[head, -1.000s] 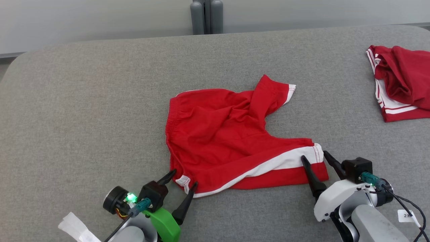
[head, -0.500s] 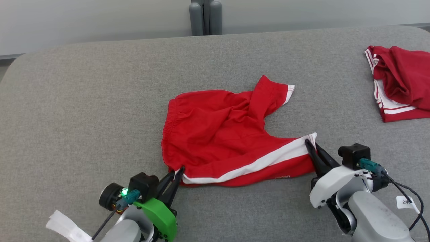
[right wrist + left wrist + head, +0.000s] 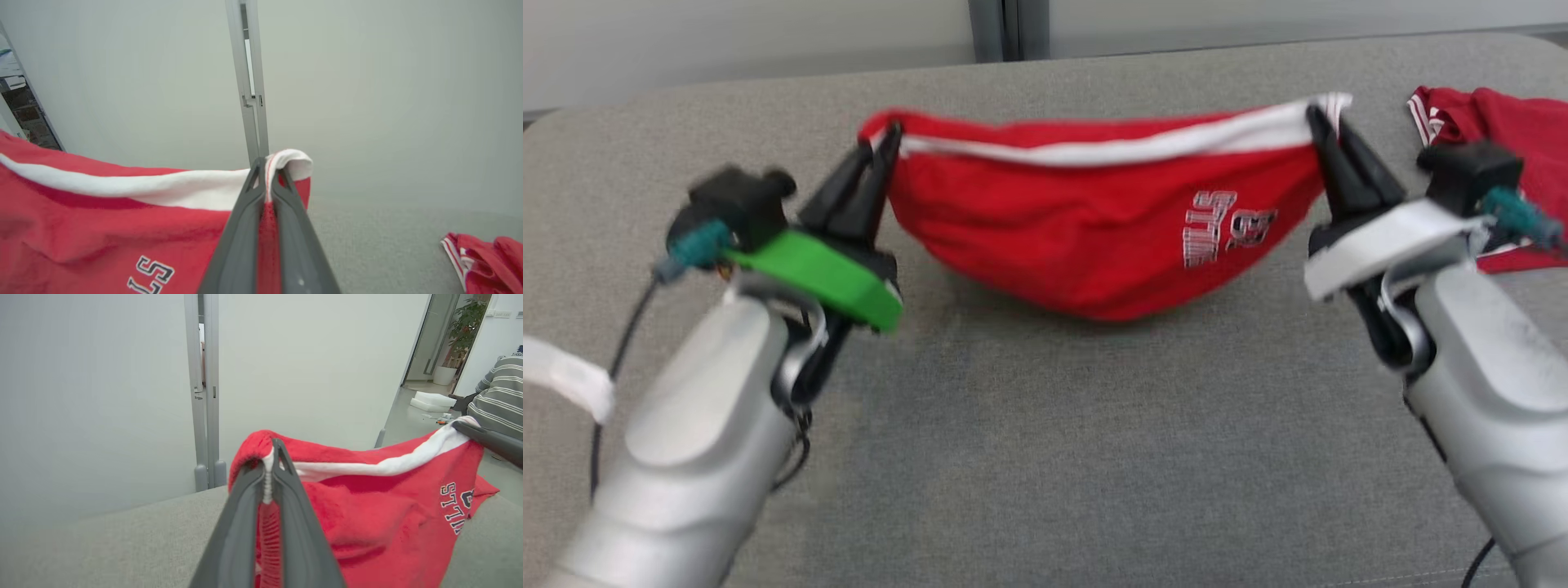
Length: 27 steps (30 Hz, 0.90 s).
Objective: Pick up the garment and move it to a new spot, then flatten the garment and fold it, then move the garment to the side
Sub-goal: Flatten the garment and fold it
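The garment [image 3: 1094, 220] is a pair of red shorts with a white side stripe and pale lettering. It hangs in the air above the grey table [image 3: 1045, 441], stretched between both arms and sagging in the middle. My left gripper [image 3: 882, 143] is shut on its left corner, seen up close as the left gripper [image 3: 273, 457] pinching the red and white hem of the garment [image 3: 367, 510]. My right gripper [image 3: 1327, 122] is shut on the right corner by the white stripe; the right gripper [image 3: 267, 171] clamps the fold of the garment [image 3: 122, 228].
A second red garment [image 3: 1494, 131] with white stripes lies crumpled at the table's far right, also seen as the red garment [image 3: 486, 261]. A grey post [image 3: 1005, 28] stands behind the table against a pale wall. A person in a striped top [image 3: 500, 400] sits far off.
Both grippers have closed on the garment's near corners and lifted it off the table, so it now hangs stretched between them. The head camera has shifted as well.
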Tool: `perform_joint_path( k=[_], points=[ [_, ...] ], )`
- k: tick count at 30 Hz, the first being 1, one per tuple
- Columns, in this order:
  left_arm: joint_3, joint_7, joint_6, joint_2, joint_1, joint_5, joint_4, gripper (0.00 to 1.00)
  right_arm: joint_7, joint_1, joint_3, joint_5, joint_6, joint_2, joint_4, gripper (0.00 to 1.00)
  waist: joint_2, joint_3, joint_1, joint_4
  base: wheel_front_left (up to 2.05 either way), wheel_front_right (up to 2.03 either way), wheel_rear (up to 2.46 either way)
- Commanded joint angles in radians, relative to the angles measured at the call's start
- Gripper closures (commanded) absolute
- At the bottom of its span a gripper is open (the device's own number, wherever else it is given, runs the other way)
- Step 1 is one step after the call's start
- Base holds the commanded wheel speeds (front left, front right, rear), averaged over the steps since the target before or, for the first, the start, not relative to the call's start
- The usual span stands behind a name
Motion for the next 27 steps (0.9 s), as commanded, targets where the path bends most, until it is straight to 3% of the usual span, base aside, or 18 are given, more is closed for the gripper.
perform_joint_path(
  k=[1,7,14,21,27],
  points=[
    [0.007,0.020,-0.002,0.015,-0.084,-0.030,0.005,1.00,-0.003,-0.071,0.009,0.026,-0.002,-0.006,-0.001,1.00,-0.0001,0.069,0.0000,-0.019,0.00,0.00,0.00],
    [0.066,0.088,-0.002,-0.003,-0.461,-0.144,0.097,1.00,0.009,-0.416,0.054,0.156,-0.002,-0.027,0.079,1.00,-0.0001,0.196,0.0000,-0.038,0.00,0.00,0.00],
    [0.058,0.104,-0.002,-0.035,-0.845,-0.162,0.251,1.00,0.029,-0.776,0.068,0.275,-0.002,-0.029,0.227,1.00,-0.0001,0.313,0.0000,-0.053,0.00,0.00,0.00],
    [0.008,0.062,-0.002,-0.061,-1.023,-0.193,0.353,1.00,0.012,-0.958,0.140,0.299,-0.002,-0.039,0.313,1.00,-0.0001,0.349,0.0000,-0.052,0.00,0.00,0.00],
    [-0.042,0.020,-0.002,-0.066,-1.004,-0.248,0.392,1.00,-0.001,-0.953,0.204,0.340,-0.002,-0.054,0.329,1.00,-0.0001,0.356,0.0000,-0.056,0.00,0.00,0.00]
  ],
)
